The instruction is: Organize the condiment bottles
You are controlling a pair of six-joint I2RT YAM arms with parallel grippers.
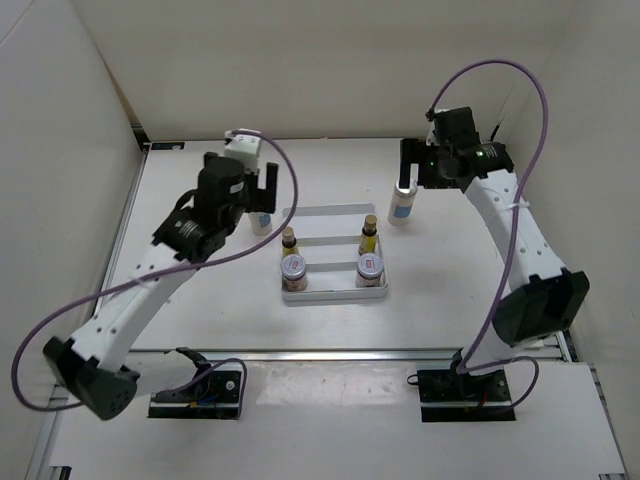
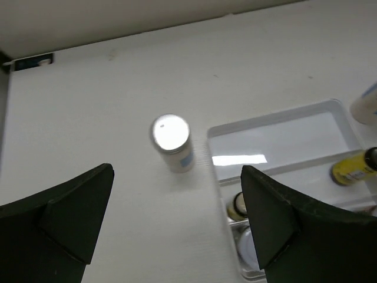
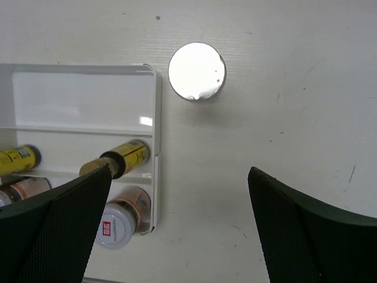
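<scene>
From above, the tray (image 1: pixel 330 225) sits mid-table. Its middle compartment holds the left amber bottle (image 1: pixel 290 239) and the right amber bottle (image 1: pixel 369 234). The compartment nearest the arm bases holds the left squat jar (image 1: pixel 294 267) and the right squat jar (image 1: pixel 369 267), red marks on their silver lids.

In that view the left white bottle (image 1: pixel 262 222) is half hidden behind the left gripper (image 1: pixel 258 195). The left wrist camera shows the bottle whole: upright on the table, silver cap, bluish label, just beside the tray's left side and not touching it. That gripper's two dark fingers (image 2: pixel 65 218) stand wide apart, and the bottle is beyond their tips, not between them.

The right white bottle (image 1: pixel 401 207) stands just off the tray's far right corner, under the right gripper (image 1: pixel 412 172). The right wrist camera looks straight down and shows only its round shiny cap, with a thin strip of table between it and the tray rim. Its body and label show in the overhead view. The right fingers (image 3: pixel 306 230) are also spread wide, gripping nothing.
</scene>
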